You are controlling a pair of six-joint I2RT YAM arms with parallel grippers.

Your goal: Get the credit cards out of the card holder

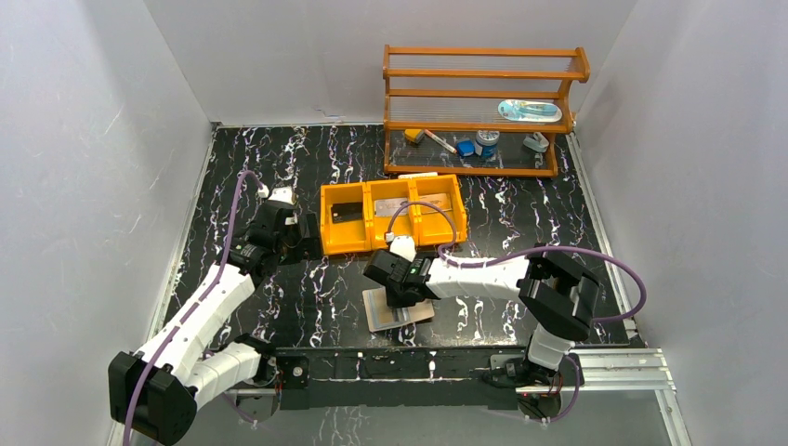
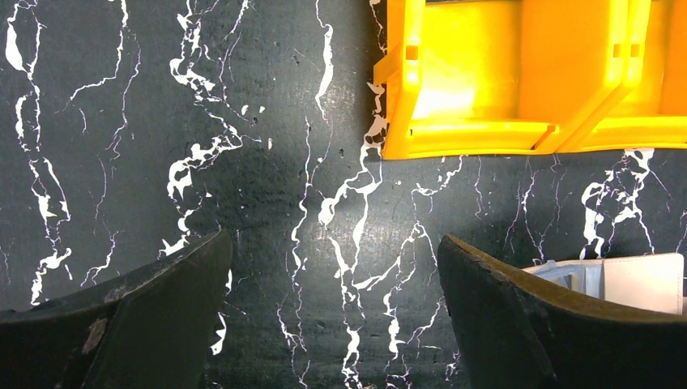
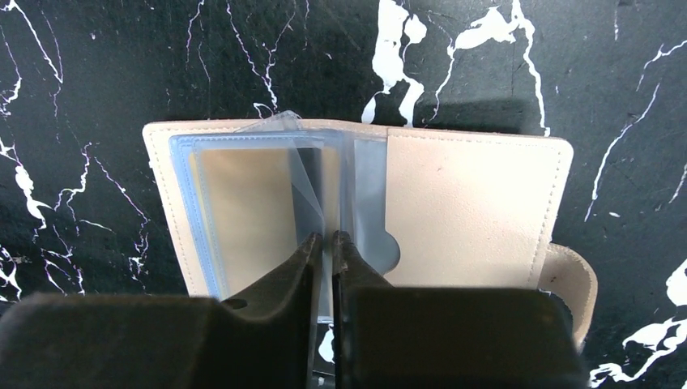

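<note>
Open card holder [image 3: 470, 203] crosswise under right jaws — pinched on a clear sleeve [image 3: 312, 186] at its fold; left jaws wide apart, far off.

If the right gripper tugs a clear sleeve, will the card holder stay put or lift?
Probably lifts: the card holder looks thin and light, lying loose on the table. The clear sleeve curls upward, so likely floppy and slick.
</note>
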